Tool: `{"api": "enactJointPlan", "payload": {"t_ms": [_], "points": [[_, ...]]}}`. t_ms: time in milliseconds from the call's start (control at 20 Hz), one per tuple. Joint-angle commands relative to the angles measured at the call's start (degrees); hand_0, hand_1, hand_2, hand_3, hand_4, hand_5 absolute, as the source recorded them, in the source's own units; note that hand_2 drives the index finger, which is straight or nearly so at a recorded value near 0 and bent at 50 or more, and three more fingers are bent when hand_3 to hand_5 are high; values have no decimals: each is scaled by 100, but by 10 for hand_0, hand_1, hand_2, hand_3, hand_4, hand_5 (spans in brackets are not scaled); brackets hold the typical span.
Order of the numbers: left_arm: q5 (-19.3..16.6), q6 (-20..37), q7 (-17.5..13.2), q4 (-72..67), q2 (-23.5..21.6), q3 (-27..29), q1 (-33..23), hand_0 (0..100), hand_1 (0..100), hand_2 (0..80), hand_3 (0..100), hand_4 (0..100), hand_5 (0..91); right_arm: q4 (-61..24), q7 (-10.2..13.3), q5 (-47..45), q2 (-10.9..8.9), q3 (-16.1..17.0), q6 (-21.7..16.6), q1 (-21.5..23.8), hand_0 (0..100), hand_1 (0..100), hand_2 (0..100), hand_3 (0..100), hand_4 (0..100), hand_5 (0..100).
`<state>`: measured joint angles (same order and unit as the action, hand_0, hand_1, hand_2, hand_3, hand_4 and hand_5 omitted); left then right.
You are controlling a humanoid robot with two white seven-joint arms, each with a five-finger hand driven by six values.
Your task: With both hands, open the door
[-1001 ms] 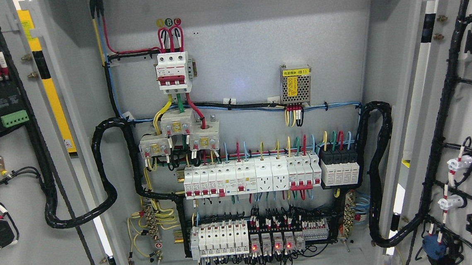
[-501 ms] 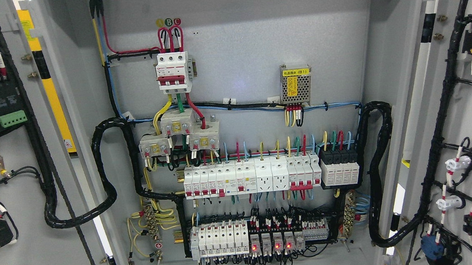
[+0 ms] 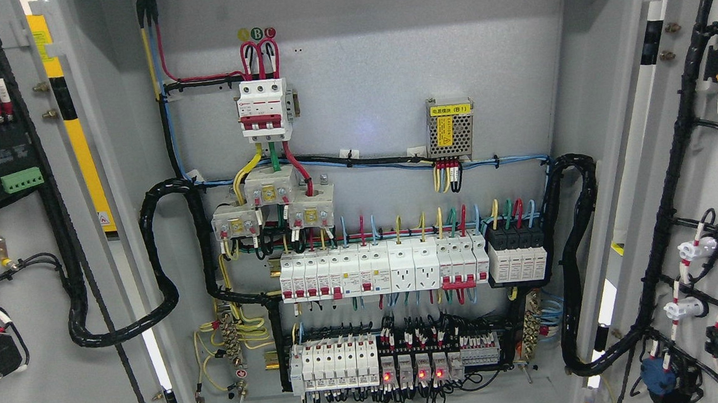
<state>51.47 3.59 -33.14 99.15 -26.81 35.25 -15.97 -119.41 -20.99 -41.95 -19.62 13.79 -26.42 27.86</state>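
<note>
Here the cabinet (image 3: 362, 68) fills the head view, its grey back panel facing the camera and both doors swung wide. The left door (image 3: 18, 390) stands open at the left edge, its inner face carrying a black block with a green terminal strip (image 3: 22, 180) and a taped cable bundle. The right door (image 3: 697, 159) stands open at the right edge, its inner face crossed by black wiring that branches to white and black fittings. A thick black cable loop (image 3: 161, 259) runs from the left door into the cabinet; a second black cable loop (image 3: 575, 262) hangs at the right side of the panel. Near the top centre sits a main breaker (image 3: 263, 110) with red, yellow and green wires. To its right, well apart, is a small metal power supply (image 3: 450, 129) bearing a yellow label. Below runs a long row of white breakers (image 3: 379, 269), ending in a black-topped module (image 3: 517, 253). The lowest row of small relays (image 3: 408, 365) shows three red lights. No robot hand appears in view, so whether either is released or clenched cannot be told.
</note>
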Motion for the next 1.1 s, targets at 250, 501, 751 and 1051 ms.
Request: {"api": "enactJointPlan", "payload": {"t_ms": [250, 501, 751, 1051], "points": [[-391, 18, 44, 834, 816, -1334, -345, 0, 0, 0, 0, 0, 0, 698, 25, 125, 72, -1466, 58, 97, 200, 122, 0, 0, 0, 0], [-1629, 133, 640, 98, 1326, -2354, -415, 0, 0, 0, 0, 0, 0, 2025, 7, 1187, 282, -1880, 5, 150, 200, 122, 0, 0, 0, 0], [-2526, 290, 844, -1421, 2003, -2786, -407, 0, 0, 0, 0, 0, 0, 3492, -28, 1469, 441, -2275, 23, 80, 200, 122, 0, 0, 0, 0], [-3669, 1029, 853, -4005, 2627, -2839, -179, 0, 0, 0, 0, 0, 0, 5741, -10, 2234, 1012, -2337, 23, -246, 201, 120, 0, 0, 0, 0]]}}
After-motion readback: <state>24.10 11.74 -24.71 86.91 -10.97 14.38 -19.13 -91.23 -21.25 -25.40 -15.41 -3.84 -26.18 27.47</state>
